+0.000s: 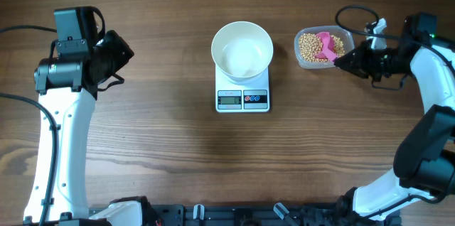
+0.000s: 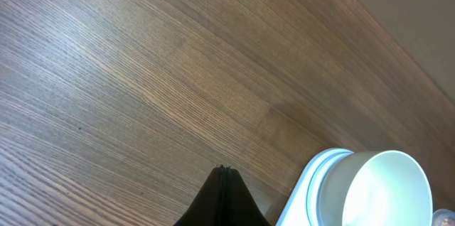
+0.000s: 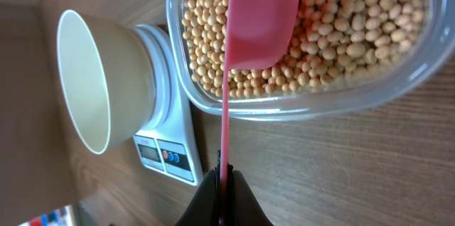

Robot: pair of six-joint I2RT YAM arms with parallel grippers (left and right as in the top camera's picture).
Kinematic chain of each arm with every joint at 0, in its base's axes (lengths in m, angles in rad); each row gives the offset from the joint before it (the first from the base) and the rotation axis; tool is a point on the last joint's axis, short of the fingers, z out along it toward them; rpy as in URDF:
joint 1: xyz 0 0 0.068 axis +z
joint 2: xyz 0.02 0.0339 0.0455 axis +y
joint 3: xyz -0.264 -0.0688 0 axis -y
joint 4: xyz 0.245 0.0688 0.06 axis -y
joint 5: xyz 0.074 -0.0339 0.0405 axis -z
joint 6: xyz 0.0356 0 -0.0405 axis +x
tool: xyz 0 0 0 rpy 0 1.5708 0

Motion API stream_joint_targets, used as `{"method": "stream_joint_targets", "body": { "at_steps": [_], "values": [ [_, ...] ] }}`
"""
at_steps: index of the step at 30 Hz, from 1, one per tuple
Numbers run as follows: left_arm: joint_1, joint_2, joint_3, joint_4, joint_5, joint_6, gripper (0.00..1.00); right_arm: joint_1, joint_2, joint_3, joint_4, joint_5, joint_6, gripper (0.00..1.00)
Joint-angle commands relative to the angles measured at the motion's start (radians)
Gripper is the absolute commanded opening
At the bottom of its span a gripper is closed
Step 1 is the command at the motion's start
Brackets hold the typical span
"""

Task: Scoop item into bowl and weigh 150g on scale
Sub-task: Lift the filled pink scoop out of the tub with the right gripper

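Observation:
The white bowl (image 1: 242, 50) stands empty on the small white scale (image 1: 242, 98) at the table's middle; both also show in the right wrist view, the bowl (image 3: 89, 80) on the scale (image 3: 167, 151). To their right a clear tub (image 1: 307, 59) holds the tan beans (image 3: 341, 27). My right gripper (image 3: 223, 176) is shut on the thin handle of a pink scoop (image 3: 259, 20), whose cup rests over the beans inside the tub. My left gripper (image 2: 223, 170) is shut on nothing, hovering over bare wood left of the scale (image 2: 302, 201).
The left arm (image 1: 71, 77) stands at the table's left side and the right arm (image 1: 426, 77) at the right edge, with cables looping near the tub. A dark rail (image 1: 234, 215) runs along the front edge.

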Motion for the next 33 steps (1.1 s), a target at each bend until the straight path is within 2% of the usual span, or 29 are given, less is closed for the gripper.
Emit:
{"method": "stream_joint_targets", "body": {
  "at_steps": [1, 8, 16, 33],
  "values": [
    [0.004, 0.008, 0.0, -0.004, 0.015, 0.012, 0.04, -0.025, 0.012, -0.01, -0.014, -0.091, 0.001, 0.04],
    [0.004, 0.008, 0.0, -0.004, 0.016, 0.012, 0.04, -0.077, 0.012, -0.01, -0.015, -0.118, 0.0, 0.04],
    [0.004, 0.008, 0.0, -0.005, 0.015, 0.012, 0.04, -0.13, 0.012, -0.01, -0.009, -0.241, -0.029, 0.04],
    [0.004, 0.008, 0.0, -0.005, 0.015, 0.012, 0.04, -0.143, 0.013, -0.01, -0.027, -0.354, -0.068, 0.05]
  ]
}}
